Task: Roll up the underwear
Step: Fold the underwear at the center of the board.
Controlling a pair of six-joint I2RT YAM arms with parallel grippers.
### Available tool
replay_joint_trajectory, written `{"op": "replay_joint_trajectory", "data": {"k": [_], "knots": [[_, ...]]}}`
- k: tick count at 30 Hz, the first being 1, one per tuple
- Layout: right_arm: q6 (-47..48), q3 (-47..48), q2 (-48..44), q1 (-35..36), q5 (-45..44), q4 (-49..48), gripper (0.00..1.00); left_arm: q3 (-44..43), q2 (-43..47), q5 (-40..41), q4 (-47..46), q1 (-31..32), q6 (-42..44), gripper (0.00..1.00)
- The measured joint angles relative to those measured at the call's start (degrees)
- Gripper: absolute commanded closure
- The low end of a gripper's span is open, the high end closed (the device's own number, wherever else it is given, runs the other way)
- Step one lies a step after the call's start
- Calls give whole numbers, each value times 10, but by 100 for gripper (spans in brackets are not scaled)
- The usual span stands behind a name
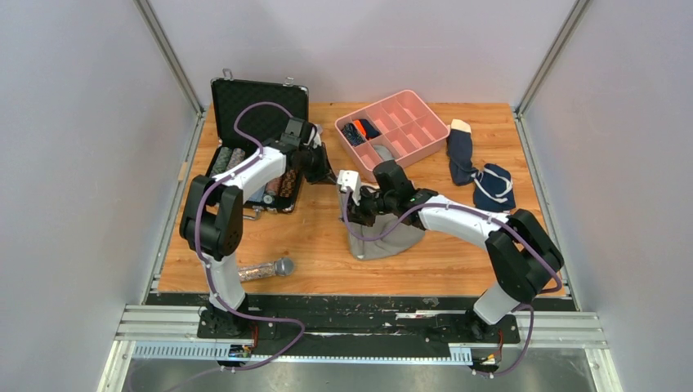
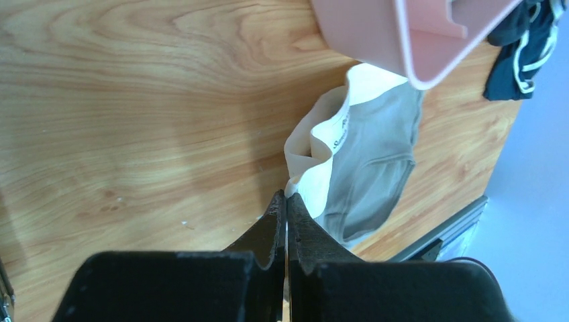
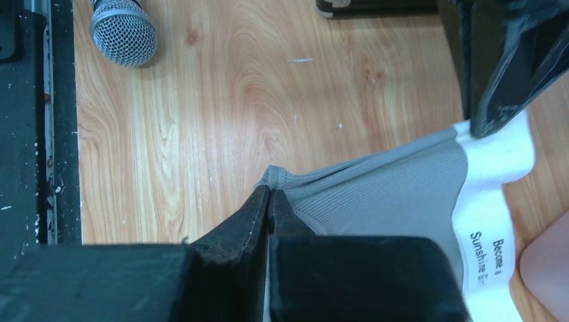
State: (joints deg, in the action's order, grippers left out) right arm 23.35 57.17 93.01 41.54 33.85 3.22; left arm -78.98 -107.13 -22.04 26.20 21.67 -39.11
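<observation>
The underwear [image 1: 384, 238] is gray-taupe cloth with a cream band [image 1: 350, 180], near the middle of the table. My left gripper [image 1: 333, 175] is shut on a corner of the band, which shows at its tips in the left wrist view [image 2: 286, 198]. My right gripper [image 1: 358, 214] is shut on a gray hem edge, seen in the right wrist view [image 3: 270, 191]. The cloth [image 3: 402, 194] stretches from there to the band [image 3: 493, 201], where a left finger [image 3: 503, 80] pinches it. In the left wrist view the underwear [image 2: 376, 161] hangs loosely folded.
A pink divided tray [image 1: 431, 122] stands behind the underwear, its corner close above in the left wrist view [image 2: 402, 33]. An open black case [image 1: 261, 114] is at back left. A microphone [image 1: 266, 269] lies front left. A navy sock [image 1: 459, 151] and navy garment [image 1: 494, 186] lie right.
</observation>
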Motion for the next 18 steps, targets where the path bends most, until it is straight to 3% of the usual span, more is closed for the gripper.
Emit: {"op": "replay_joint_trajectory", "data": {"k": [18], "knots": [[-38,-135,-185,-123,38,-34,100,-182,-86,0,7,100,24,100]]}}
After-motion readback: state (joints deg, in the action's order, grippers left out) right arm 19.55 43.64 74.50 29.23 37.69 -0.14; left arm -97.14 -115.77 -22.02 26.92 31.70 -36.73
